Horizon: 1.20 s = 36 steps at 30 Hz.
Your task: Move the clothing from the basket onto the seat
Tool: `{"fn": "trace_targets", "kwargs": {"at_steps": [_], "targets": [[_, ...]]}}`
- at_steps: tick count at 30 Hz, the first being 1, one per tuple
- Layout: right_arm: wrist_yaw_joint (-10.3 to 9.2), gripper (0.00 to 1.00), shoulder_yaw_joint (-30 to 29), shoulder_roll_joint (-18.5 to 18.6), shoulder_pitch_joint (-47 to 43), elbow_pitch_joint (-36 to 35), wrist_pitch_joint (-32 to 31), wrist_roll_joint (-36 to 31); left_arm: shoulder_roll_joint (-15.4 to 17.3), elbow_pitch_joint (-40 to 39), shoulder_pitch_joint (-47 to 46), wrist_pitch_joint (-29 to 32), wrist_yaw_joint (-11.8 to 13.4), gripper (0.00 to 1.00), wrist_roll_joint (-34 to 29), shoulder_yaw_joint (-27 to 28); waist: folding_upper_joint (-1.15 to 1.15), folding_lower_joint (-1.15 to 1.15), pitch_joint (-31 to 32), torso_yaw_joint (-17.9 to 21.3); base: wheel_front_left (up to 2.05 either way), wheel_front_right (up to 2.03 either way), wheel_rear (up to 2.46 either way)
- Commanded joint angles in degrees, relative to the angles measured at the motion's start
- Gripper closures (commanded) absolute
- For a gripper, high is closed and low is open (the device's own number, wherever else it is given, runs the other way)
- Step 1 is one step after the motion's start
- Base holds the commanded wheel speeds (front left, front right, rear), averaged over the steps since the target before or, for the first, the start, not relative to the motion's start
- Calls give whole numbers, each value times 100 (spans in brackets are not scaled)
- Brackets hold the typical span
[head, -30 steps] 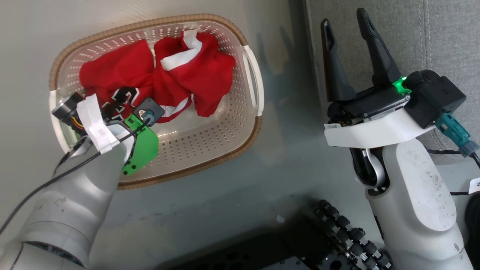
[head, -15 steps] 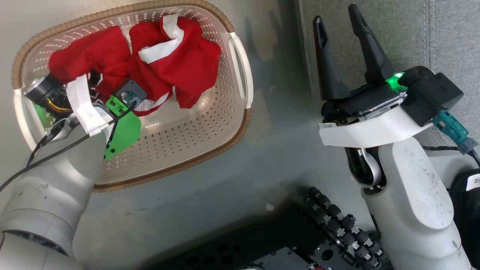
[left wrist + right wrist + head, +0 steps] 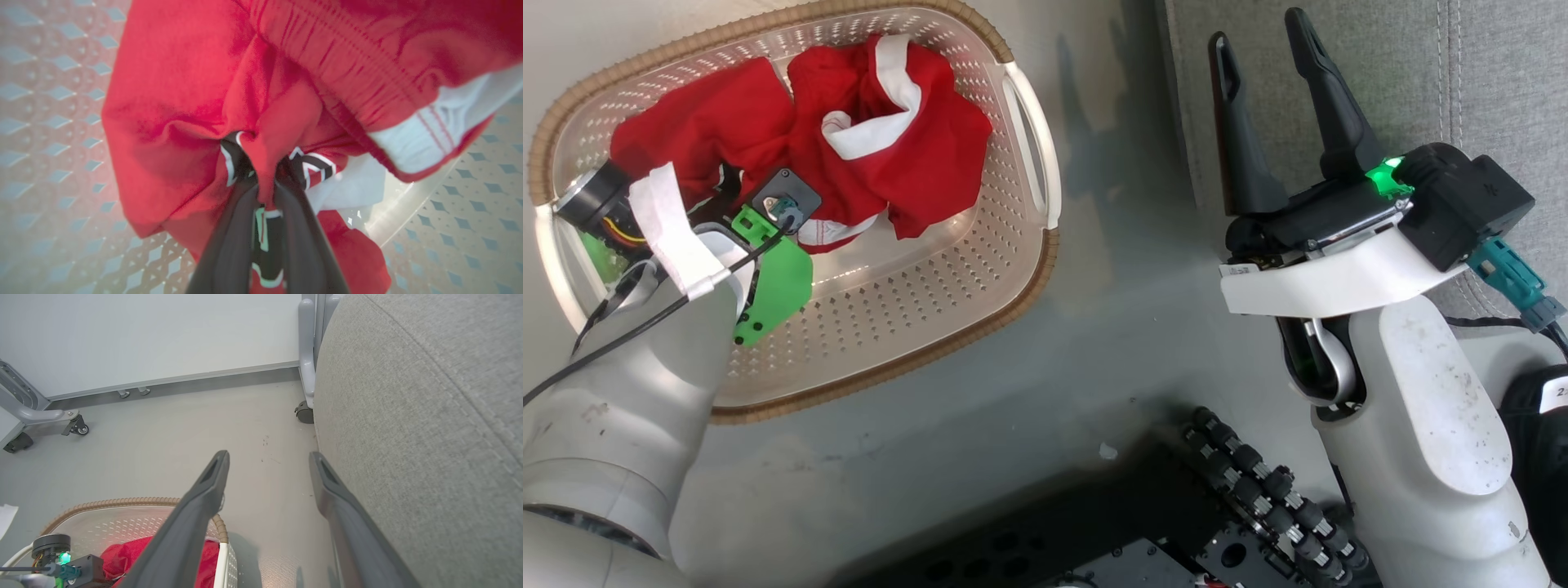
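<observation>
The red clothing [image 3: 907, 155] with white trim lies bunched in the cream perforated basket [image 3: 915, 310] on the floor. My left arm reaches down into the basket, its green-cased wrist [image 3: 772, 286] above the heap. In the left wrist view my left gripper [image 3: 263, 179] is shut on a fold of the clothing [image 3: 184, 102] beside black-and-white numerals, over the basket's floor [image 3: 49, 122]. My right gripper [image 3: 1260, 37] hangs open and holds nothing, at the edge of the grey seat [image 3: 1486, 73]. In the right wrist view it [image 3: 268, 455] stands between the basket's rim [image 3: 122, 503] and the seat [image 3: 429, 416].
Grey floor [image 3: 1135, 310] separates basket and seat. My dark base [image 3: 1176, 523] lies below. Beyond the right gripper stand a wheeled metal frame [image 3: 45, 416], a caster [image 3: 304, 414] by the seat's corner, and a white wall [image 3: 163, 335].
The head camera has shifted, so the basket sits further left in the picture. My left gripper has gone deeper into the heap and closed on the red cloth. The right gripper stays open.
</observation>
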<state>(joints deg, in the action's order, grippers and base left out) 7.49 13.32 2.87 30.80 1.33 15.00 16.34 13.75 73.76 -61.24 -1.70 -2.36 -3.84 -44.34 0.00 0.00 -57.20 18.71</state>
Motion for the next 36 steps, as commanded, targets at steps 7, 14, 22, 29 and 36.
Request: {"fn": "trace_targets", "kwargs": {"at_steps": [7,14,22,29,36], "targets": [[0,0,-65,7,-105,76,27,-152,-264,-15,306,-627,41,100,495,315,0,0,502,-260,0,0,0],[0,0,-94,11,-294,216,25,-313,-548,-160,608,-1192,6,100,1002,671,0,0,1111,-508,0,0,0],[0,0,-269,12,-606,360,23,-515,-718,-937,1060,-1353,8,100,1500,1053,0,0,1813,-843,0,0,0],[0,0,-392,12,-904,460,23,-639,-628,-2214,1767,-1357,71,100,1729,1403,0,0,2418,-1068,0,0,0],[0,0,-503,13,-1262,549,21,-705,-584,-3327,2497,-1354,98,100,1864,1783,0,0,3088,-1232,0,0,0]]}}
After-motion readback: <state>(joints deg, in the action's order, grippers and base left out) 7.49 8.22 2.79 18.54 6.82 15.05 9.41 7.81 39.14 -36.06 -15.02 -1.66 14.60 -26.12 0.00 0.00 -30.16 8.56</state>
